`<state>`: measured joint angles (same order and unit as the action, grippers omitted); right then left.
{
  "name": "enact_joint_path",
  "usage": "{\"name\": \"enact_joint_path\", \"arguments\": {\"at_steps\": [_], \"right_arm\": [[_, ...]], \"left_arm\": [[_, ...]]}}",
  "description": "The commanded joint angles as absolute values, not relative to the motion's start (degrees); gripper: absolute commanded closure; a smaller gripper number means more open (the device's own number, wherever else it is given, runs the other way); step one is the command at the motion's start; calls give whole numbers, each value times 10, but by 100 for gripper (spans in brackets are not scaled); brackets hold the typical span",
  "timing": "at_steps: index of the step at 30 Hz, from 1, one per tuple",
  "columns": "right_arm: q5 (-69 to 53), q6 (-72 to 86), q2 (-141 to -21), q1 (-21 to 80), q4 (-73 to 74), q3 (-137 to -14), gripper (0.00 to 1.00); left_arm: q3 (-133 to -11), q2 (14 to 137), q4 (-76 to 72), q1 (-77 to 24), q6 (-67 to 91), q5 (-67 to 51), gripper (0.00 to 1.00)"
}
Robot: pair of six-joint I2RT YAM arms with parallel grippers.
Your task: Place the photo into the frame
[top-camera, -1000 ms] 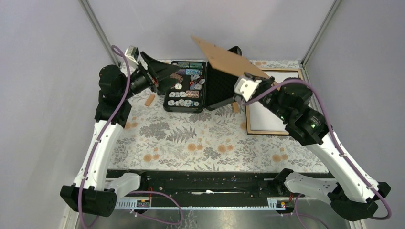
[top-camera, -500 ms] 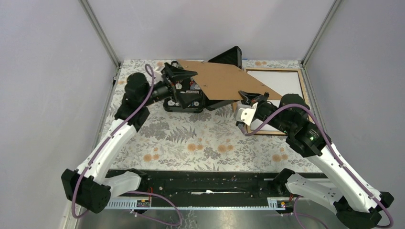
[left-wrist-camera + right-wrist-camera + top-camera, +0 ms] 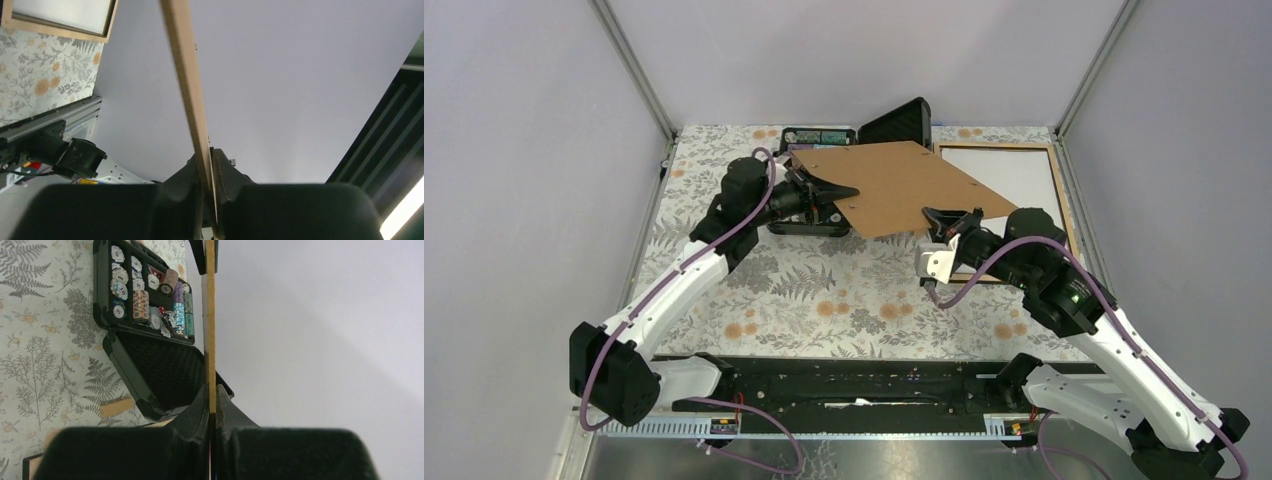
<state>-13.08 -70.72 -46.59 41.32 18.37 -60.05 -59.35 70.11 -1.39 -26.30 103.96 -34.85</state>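
A plain brown backing board (image 3: 894,185) hangs nearly flat above the table, held between both arms. My left gripper (image 3: 842,190) is shut on its left edge; in the left wrist view the board (image 3: 187,75) runs edge-on out of the closed gripper (image 3: 207,155). My right gripper (image 3: 944,218) is shut on the near right edge, and the right wrist view shows the board (image 3: 210,315) edge-on in that gripper (image 3: 212,390). The frame (image 3: 999,146) lies flat at the back right, light wood rim up, filled by a white surface. The photo's printed side is out of view.
An open black case of poker chips (image 3: 824,135) lies under the board's left part, lid (image 3: 894,120) raised at the back; its chips (image 3: 150,295) show in the right wrist view. A small tan block (image 3: 115,407) lies beside the case. A floral cloth (image 3: 824,290) covers the table.
My left arm moved a little to the right and shut on the board's left edge. My right gripper lowered the board from a steep tilt to nearly flat.
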Motion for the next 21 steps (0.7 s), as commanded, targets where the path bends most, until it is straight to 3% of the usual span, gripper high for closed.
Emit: {"name": "enact_joint_path", "arguments": {"at_steps": [1, 3, 6, 7, 15, 21], "right_arm": [[-129, -717, -448, 415, 144, -607, 88], [-129, -668, -439, 415, 138, -604, 38], [-147, -581, -402, 415, 103, -568, 6], [-153, -548, -385, 415, 87, -550, 1], [-105, -104, -331, 415, 24, -522, 0], [170, 234, -357, 415, 100, -568, 0]], "left_arm": [[-598, 696, -17, -264, 985, -332, 92], [-605, 704, -35, -263, 948, -329, 100], [-604, 711, -93, -259, 904, -320, 100], [-605, 712, -110, -257, 885, -317, 100], [-707, 711, -119, -234, 681, -326, 100], [-707, 670, -169, -231, 592, -321, 100]]}}
